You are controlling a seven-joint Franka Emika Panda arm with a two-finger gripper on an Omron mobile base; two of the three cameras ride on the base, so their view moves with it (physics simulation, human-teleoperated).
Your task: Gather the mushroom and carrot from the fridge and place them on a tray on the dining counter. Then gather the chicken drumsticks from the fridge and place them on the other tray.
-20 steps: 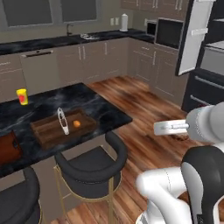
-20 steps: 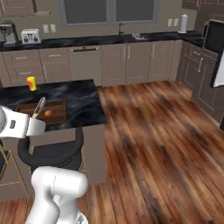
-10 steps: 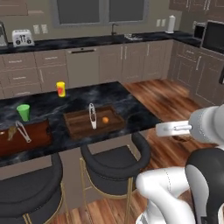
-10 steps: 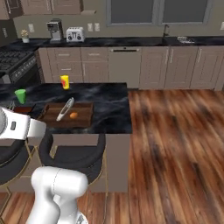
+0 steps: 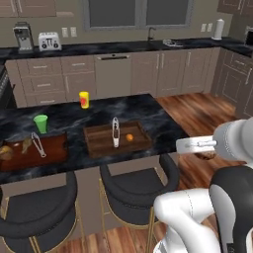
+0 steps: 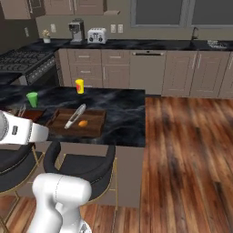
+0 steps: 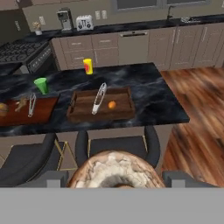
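Hand view first: the mushroom [image 7: 114, 168] sits right at the bottom, between the two dark tips of the gripper [image 7: 116, 180]. The claw is clamped on it from either side. It is a wide rounded dome with a brown rim and a pale, mottled, crumbly-looking face turned toward the camera. No long axis can be made out on it. In the left base view the gripper [image 5: 203, 151] hangs off the near right corner of the dining counter [image 5: 148, 113], above the wood floor, with the mushroom [image 5: 205, 155] as a small brown lump under the white hand.

The carrot [image 7: 112, 104] lies in the brown wooden tray [image 7: 78, 114] near the counter's front edge, toward the tray's right side. It shows as a small bright orange blob, too small to tell which way it points. Just left of it, metal tongs [image 7: 99, 98] lie with their long axis running front to back in the tray.

A second, redder tray [image 5: 54, 148] lies further left along the same front edge.
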